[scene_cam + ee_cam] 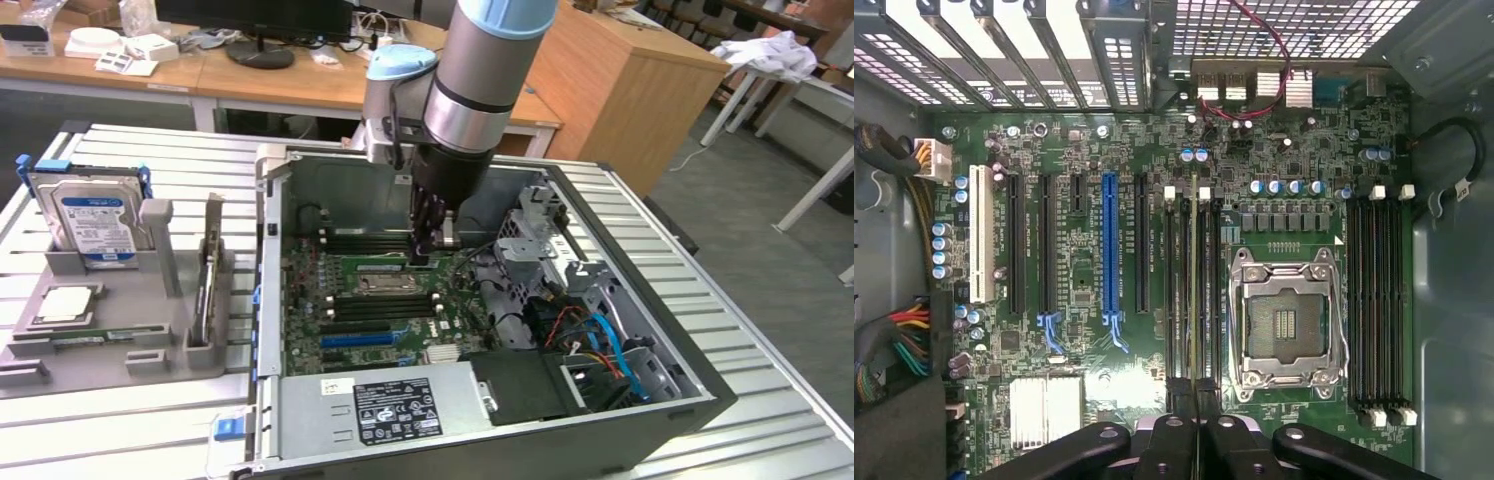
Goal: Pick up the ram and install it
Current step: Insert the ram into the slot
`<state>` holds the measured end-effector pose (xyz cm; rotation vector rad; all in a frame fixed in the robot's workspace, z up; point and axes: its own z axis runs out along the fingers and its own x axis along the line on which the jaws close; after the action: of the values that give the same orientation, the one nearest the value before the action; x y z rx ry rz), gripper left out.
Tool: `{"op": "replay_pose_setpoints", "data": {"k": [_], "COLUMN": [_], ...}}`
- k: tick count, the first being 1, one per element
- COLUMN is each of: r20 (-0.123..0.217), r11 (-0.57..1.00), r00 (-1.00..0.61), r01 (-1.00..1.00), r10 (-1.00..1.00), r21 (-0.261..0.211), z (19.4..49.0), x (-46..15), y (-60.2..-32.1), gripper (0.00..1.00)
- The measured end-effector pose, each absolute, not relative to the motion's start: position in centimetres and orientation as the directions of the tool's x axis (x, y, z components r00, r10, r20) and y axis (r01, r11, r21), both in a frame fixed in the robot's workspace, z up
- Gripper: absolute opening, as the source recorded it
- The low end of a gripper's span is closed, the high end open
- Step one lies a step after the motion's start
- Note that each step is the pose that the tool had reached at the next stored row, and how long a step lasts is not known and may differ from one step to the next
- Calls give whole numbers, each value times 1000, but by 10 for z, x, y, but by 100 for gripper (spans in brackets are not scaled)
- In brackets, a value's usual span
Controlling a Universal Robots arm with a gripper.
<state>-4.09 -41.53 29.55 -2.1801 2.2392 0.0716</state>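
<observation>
Hand (427,250) (1191,400) position: inside the open computer case (694,390), low over the motherboard (1094,370), beside the CPU socket (1286,325). Hand state: fingers (1176,395) almost fully closed, clamped on the ram (1194,290). In the wrist view the ram appears edge-on as a thin greenish strip along the black memory slots (1172,290), between the blue slot (1110,250) and the CPU socket. Seating in a slot cannot be determined. The case rests on a ribbed metal surface (160,160); a hard drive (96,215) stands in a grey holder (107,340) at the exterior view's left.
</observation>
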Motion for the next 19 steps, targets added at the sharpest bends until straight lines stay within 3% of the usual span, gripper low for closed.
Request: {"op": "replay_pose_setpoints", "data": {"k": [19], "r20": [-43], "r11": [25], "r00": [-26], "r01": [-999], "r10": [-999], "r21": [21], "z": [294], "x": [-37], "y": [-415], "gripper": [12]}}
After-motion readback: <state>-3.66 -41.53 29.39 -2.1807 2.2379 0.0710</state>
